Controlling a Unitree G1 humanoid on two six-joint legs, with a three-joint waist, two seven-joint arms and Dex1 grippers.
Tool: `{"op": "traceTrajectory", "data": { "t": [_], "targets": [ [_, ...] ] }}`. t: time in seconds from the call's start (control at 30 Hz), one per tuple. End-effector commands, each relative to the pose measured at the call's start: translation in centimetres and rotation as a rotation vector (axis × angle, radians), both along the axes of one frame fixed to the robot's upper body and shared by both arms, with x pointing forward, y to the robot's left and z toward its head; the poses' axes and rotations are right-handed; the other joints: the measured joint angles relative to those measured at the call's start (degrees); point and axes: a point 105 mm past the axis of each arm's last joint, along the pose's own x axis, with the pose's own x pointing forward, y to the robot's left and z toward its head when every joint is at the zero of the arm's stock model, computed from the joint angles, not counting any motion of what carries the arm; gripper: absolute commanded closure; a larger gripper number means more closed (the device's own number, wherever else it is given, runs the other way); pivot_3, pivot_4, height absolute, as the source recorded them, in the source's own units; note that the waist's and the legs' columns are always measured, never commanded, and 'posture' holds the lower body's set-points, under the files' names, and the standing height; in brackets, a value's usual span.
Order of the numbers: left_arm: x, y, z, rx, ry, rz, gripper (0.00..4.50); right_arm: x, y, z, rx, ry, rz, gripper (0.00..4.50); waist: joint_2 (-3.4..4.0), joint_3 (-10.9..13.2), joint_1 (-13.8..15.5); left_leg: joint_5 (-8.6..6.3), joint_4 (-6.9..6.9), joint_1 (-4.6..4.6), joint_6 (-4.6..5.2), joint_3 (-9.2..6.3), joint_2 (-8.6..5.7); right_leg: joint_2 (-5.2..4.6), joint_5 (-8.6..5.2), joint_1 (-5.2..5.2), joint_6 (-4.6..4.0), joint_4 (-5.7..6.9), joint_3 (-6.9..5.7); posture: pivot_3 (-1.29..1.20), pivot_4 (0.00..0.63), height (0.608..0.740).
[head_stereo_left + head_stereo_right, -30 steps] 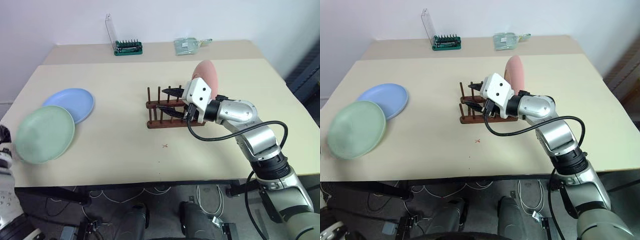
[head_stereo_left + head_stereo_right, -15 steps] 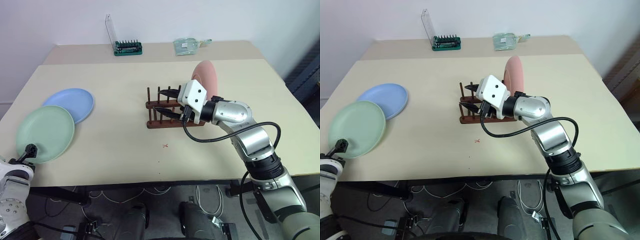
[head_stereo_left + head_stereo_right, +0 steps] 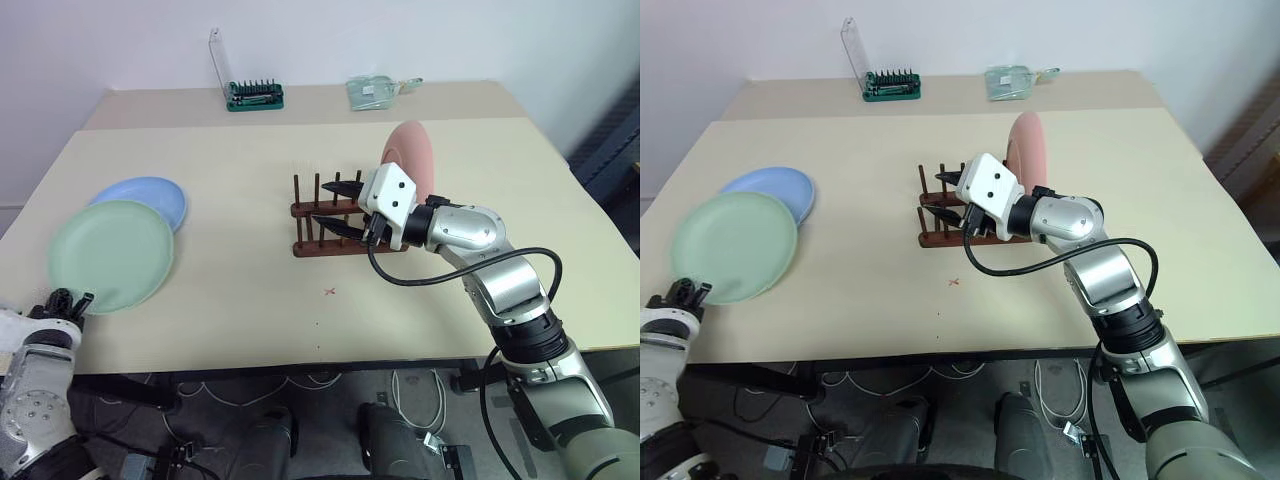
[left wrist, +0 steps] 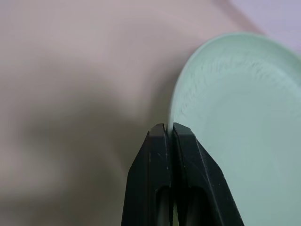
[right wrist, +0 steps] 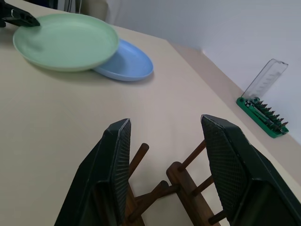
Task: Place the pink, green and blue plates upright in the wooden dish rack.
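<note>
A: The left gripper (image 4: 168, 129) is clamped on the near rim of the green plate (image 3: 112, 255); in the left wrist view its 2 black fingers pinch the thin edge between them. What should it mind from here?

B: The bite is narrow and right at the rim, so the plate will likely want to swing on it. It would do best to lift slowly and let the plate hang on edge before carrying it across.

A: And the plate's surroundings?

B: It lies near the table's (image 3: 240, 180) left front corner and overlaps the blue plate (image 3: 150, 195) behind it. A straight lift should clear the blue one without dragging it.

A: Where must it go?

B: To the wooden dish rack (image 3: 335, 222) at mid-table. The pink plate (image 3: 410, 155) already stands upright at its right end, so the free pegs are on the left.

A: The right gripper (image 3: 335, 206)?

B: It holds nothing, its fingers parted above the rack's pegs. It probably ought to back away, or steady the rack, before the green plate arrives.
</note>
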Motion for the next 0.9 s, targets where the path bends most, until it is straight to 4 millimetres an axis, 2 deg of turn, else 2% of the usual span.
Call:
{"op": "traceTrajectory", "data": {
  "t": [0.03, 0.13, 0.2, 0.23, 0.3, 0.33, 0.4, 0.5, 0.63, 0.9],
  "targets": [
    [1.0, -1.3, 5.4, 0.153, -0.152, -0.055, 4.46, -0.7, 0.0, 1.7, 0.012, -0.085, 0.021, 2.10, -0.01, 0.0, 0.0, 0.00, 0.00, 0.00, 0.00, 0.00, 0.00, 0.00, 0.00, 0.00, 0.00, 0.00, 0.00, 0.00, 0.150, 0.740],
    [2.4, -2.6, 8.6, 0.239, -0.213, -0.100, 4.46, -0.7, 0.1, 1.3, -0.029, -0.084, 0.040, 2.10, -0.04, 0.0, 0.2, 0.00, 0.01, -0.01, -0.01, -0.01, -0.01, 0.00, 0.00, 0.01, -0.01, 0.00, 0.00, 0.00, 0.150, 0.740],
    [4.1, -4.4, 11.4, 0.361, -0.224, -0.159, 4.50, -0.5, 0.2, 1.4, -0.045, -0.106, 0.034, 1.59, -0.07, 0.0, 0.1, 0.01, 0.02, -0.02, -0.02, -0.01, -0.02, 0.00, 0.00, 0.01, 0.00, -0.01, 0.00, 0.00, 0.150, 0.740],
    [5.5, -6.2, 13.3, 0.449, -0.229, -0.210, 4.50, -0.2, 0.5, 1.7, -0.059, -0.154, 0.022, 1.27, -0.08, 0.0, 0.1, 0.01, 0.02, -0.02, -0.01, 0.00, -0.02, 0.00, 0.00, 0.01, 0.00, -0.01, 0.00, 0.00, 0.150, 0.740],
    [7.1, -8.8, 15.6, 0.559, -0.247, -0.273, 4.50, 0.2, 0.8, 2.2, -0.095, -0.244, -0.004, 0.26, -0.10, 0.0, 0.2, 0.04, 0.02, -0.03, -0.06, -0.04, -0.03, 0.04, 0.01, 0.01, 0.00, 0.02, -0.02, 0.00, 0.150, 0.740],
    [7.6, -10.2, 16.6, 0.592, -0.275, -0.301, 4.50, 0.4, 1.1, 2.1, -0.124, -0.290, -0.012, 0.05, -0.10, 0.0, 0.1, 0.04, 0.02, -0.03, -0.07, -0.03, -0.04, 0.04, 0.01, 0.02, 0.00, 0.01, -0.01, 0.00, 0.150, 0.740],
    [8.5, -12.6, 18.2, 0.601, -0.330, -0.339, 4.50, 0.8, 1.8, 1.9, -0.175, -0.365, -0.019, 0.05, -0.10, 0.0, -0.1, 0.04, 0.00, -0.02, -0.06, 0.04, -0.06, 0.00, 0.02, 0.02, 0.01, -0.03, 0.02, 0.00, 0.150, 0.740],
    [9.8, -15.4, 19.1, 0.597, -0.334, -0.380, 4.50, 1.7, 2.7, 1.8, -0.214, -0.448, -0.052, 0.05, -0.11, 0.0, -0.6, 0.06, -0.06, 0.00, -0.10, 0.05, -0.02, 0.02, 0.03, -0.08, 0.01, 0.02, 0.02, 0.00, 0.150, 0.740],
    [10.5, -18.3, 19.5, 0.554, -0.335, -0.444, 4.50, 2.6, 3.4, 2.0, -0.265, -0.564, -0.099, 0.05, -0.11, 0.1, -0.5, 0.19, -0.23, -0.01, -0.29, 0.03, 0.01, 0.06, 0.04, -0.24, -0.02, 0.11, 0.03, 0.00, 0.150, 0.740],
    [10.4, -21.7, 19.5, 0.506, -0.338, -0.546, 4.50, 3.9, 3.8, 1.9, -0.326, -0.690, -0.150, 0.05, -0.13, 0.1, -0.2, 0.26, -0.23, -0.02, -0.41, 0.01, -0.01, 0.06, 0.05, -0.22, -0.03, 0.10, 0.03, 0.00, 0.150, 0.740]
  ]
}}
